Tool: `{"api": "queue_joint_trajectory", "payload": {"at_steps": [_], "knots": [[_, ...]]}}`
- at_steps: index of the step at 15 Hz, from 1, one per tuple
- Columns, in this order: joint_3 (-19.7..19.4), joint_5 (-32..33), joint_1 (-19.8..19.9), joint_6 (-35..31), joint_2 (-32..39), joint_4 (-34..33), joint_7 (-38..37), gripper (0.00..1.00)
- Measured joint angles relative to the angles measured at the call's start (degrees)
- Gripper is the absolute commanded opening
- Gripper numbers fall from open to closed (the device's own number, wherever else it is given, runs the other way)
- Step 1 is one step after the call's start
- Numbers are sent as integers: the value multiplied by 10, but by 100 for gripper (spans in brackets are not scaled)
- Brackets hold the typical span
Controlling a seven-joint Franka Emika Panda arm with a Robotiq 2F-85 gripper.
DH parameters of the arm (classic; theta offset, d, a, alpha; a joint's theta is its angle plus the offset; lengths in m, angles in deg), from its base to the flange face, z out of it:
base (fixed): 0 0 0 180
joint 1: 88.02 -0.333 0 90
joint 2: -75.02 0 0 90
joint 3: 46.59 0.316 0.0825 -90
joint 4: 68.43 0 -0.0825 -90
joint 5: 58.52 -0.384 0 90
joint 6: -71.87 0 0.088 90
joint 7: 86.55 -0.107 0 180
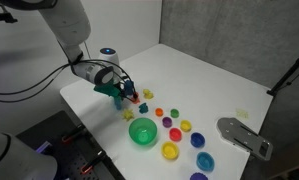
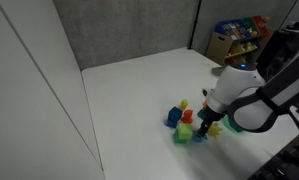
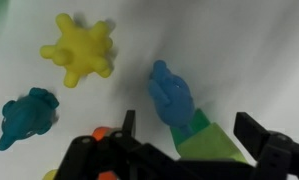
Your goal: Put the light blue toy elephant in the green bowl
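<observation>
Wrist view, left to right: a teal toy figure [image 3: 27, 117] sits off to the gripper's left and a yellow spiky toy [image 3: 81, 48] is ahead-left of it. Then the light blue toy elephant [image 3: 172, 95] lies just ahead of the gripper [image 3: 188, 122], lined up between its spread-apart fingers and leaning on a green block [image 3: 211, 142]. We reckon it's light, lumpy and maybe a bit squishy, so we'd pinch across the fat body. The green bowl [image 1: 142, 141] sits on the table [image 1: 209, 70], near the gripper.
</observation>
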Motion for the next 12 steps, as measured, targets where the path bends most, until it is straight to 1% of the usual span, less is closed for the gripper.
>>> {"api": "queue_joint_trajectory", "payload": {"at_steps": [1,2,5,6,9,10,11,12], "knots": [[1,2,-1,-5,9,-3,0,75],[2,4,-2,-8,16,-6,0,73],[-2,15,-7,-13,31,-13,0,47],[-5,17,-9,-13,34,-15,0,40],[-26,24,-26,-13,36,-21,-2,17],[-37,25,-35,-13,36,-22,-5,13],[-47,26,-44,-13,36,-24,-7,12],[-55,26,-51,-13,36,-26,-10,9]]}}
